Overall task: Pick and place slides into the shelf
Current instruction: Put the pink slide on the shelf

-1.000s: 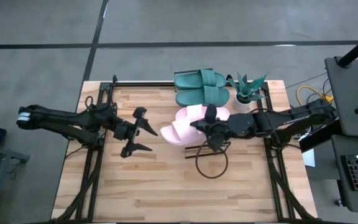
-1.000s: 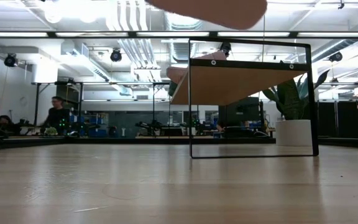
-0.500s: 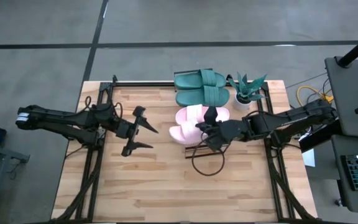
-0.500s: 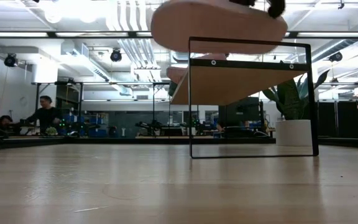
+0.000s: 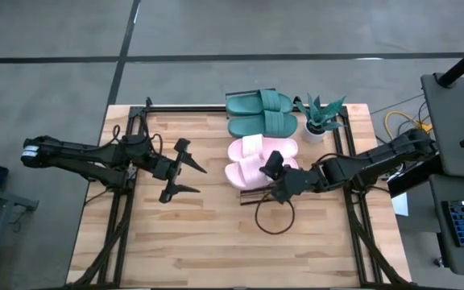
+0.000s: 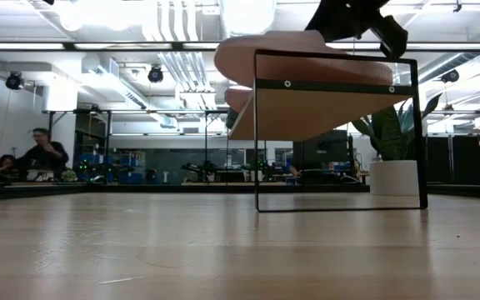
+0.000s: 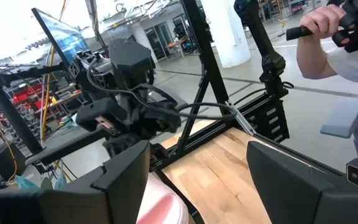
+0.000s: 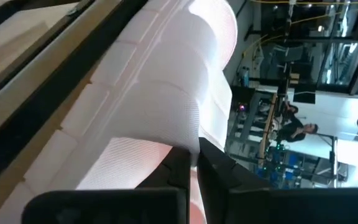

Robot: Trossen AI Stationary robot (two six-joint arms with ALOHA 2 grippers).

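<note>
Right gripper: the right gripper sits at the near pink slide, by its strap; in the right wrist view its fingers look pressed together on the strap's edge, though the grip is hard to see clearly.
Left gripper: the left gripper hangs over bare table to the left of the shelf, fingers spread wide, holding nothing.
Near pink slide: lies flat on the shelf's top, long axis running left to right across the table; which end is the toe I cannot tell.
Far pink slide: the second pink slide lies just behind the first, touching it, parallel to it.
Teal slides: the teal-green pair lies side by side at the table's far edge, long axes also left to right, just behind the pink pair.
Shelf: the shelf stands on the table; in the low view its black frame and wood plank show, with a pink sole resting on top.
Nearby: a potted plant stands just right of the teal pair, close beside the right arm; a dark cable loop hangs from the right arm above the table.
Background: a person's hand shows beyond the table in the left wrist view.
</note>
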